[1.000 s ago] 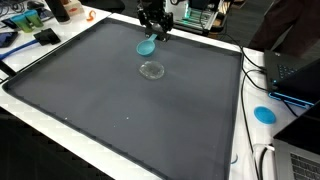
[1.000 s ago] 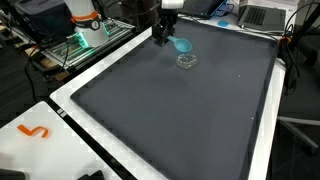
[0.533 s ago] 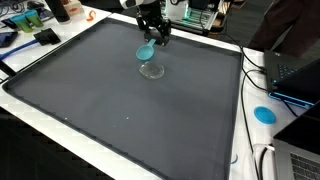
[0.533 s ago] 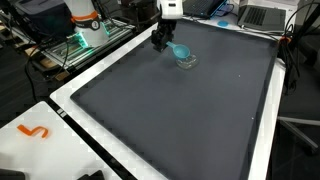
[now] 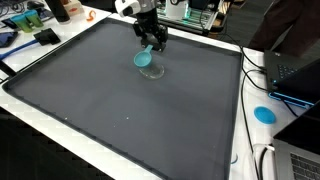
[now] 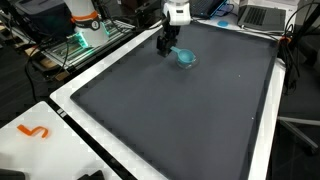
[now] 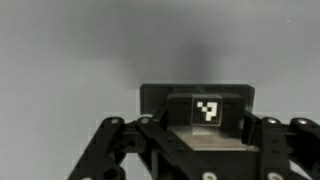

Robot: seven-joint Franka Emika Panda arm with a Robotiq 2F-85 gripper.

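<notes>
The blue scoop [image 5: 144,58] hanging from my gripper [image 5: 153,43] looks like thin moulded plastic, a small round piece with a handle. I judge it very light, fairly stiff across its face but springy at the edge, and smooth enough to slide or pivot between my pads if I squeeze unevenly. It is not fragile, though a hard pinch could bow it. The handle is the only sensible place to hold it, since the bowl offers nothing to bite on, and I appear to have it by the dark block at the handle's end. My fingers are closed on that block and the piece hangs tilted below and slightly to one side of them. In both exterior views it sits right at my fingertips, low over the dark mat [image 5: 120,115] near the far edge, and it lies just beside my gripper [image 6: 164,44] in the exterior view from the other end. Beneath it is a clear round dish [image 5: 154,72], faint against the mat. The scoop's lower edge overlaps that outline, but I cannot tell whether the two touch. My wrist view shows only the finger linkages, a dark block with a square marker [image 7: 207,110] and bare grey mat, so it does not show the scoop itself. A blue disc [image 5: 264,113] lies well apart on the white border.
</notes>
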